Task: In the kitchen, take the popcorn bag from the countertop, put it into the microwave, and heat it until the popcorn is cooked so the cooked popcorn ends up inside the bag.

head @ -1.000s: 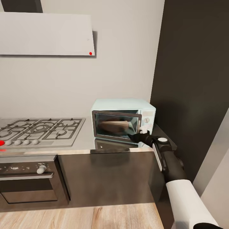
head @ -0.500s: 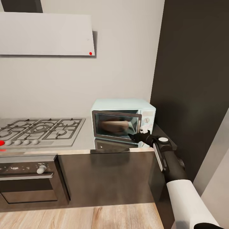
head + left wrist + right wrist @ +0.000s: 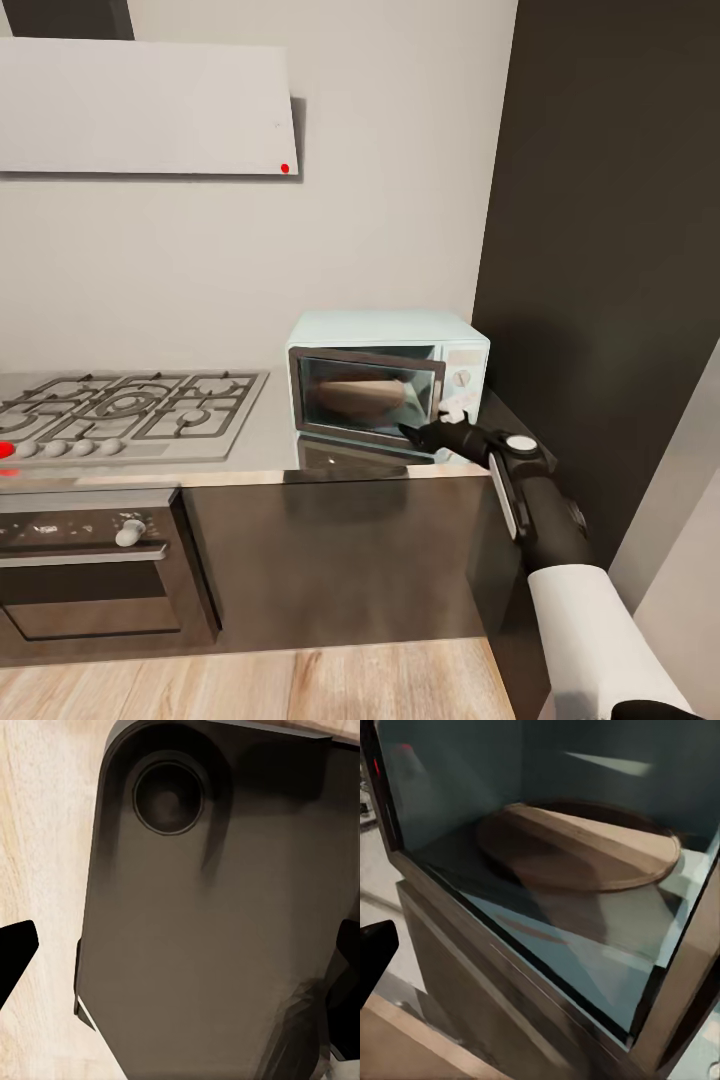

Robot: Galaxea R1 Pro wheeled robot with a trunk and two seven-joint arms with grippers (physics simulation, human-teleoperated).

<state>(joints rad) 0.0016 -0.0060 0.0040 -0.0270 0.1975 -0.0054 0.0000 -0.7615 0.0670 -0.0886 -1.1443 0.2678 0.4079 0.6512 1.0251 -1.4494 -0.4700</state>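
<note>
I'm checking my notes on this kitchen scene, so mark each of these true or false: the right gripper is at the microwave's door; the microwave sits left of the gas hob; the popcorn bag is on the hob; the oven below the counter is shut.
1. The right gripper is at the lower right corner of the microwave door. True.
2. The microwave sits left of the gas hob. False: it stands to the hob's right, on the countertop.
3. A popcorn bag lies on the hob. False: its grates are bare.
4. The oven below the counter is shut. True.
</note>
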